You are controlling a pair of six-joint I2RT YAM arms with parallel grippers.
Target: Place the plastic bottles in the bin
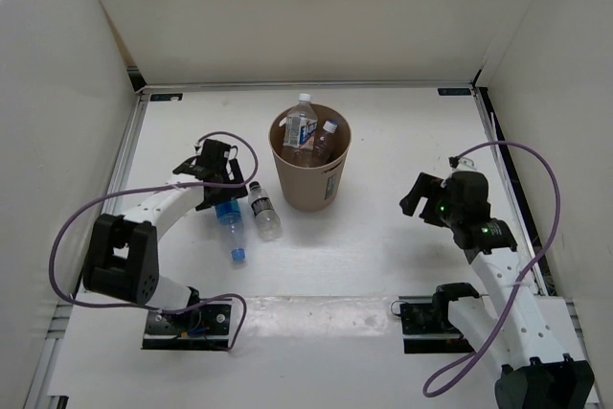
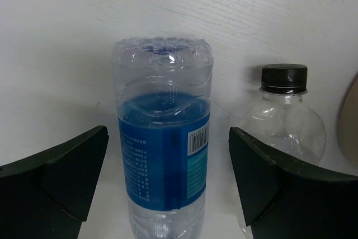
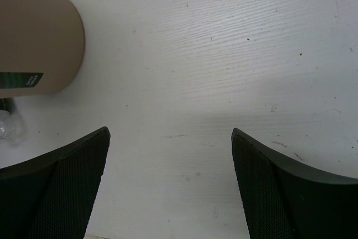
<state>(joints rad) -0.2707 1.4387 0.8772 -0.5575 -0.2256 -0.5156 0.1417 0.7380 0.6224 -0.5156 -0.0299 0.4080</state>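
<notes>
- White table (image 1: 383, 265), white walls (image 1: 287, 16) on three sides.
- Count: one bin (image 1: 308, 184), four plastic bottles, two arms.
- Inside bin: two bottles, necks up. One is a white-capped bottle (image 1: 303, 124), the other a second one with no label showing.
- Left of bin, lying flat on the table: blue bottle (image 1: 231, 225) and dark-cap bottle (image 1: 265, 213), side by side. The dark-cap one is nearer the bin.
- State, left gripper (image 2: 168, 138): fingers spread wide, straddling the blue bottle, gaps on both sides.
- State, right gripper (image 3: 170, 135): fingers spread wide, only bare table between them, right of bin.
- Top view only: bin contents.
- Left wrist only: barcode on the blue bottle's wrap.
- Right wrist: bin wall close up, with a dark label (image 3: 19, 79).
</notes>
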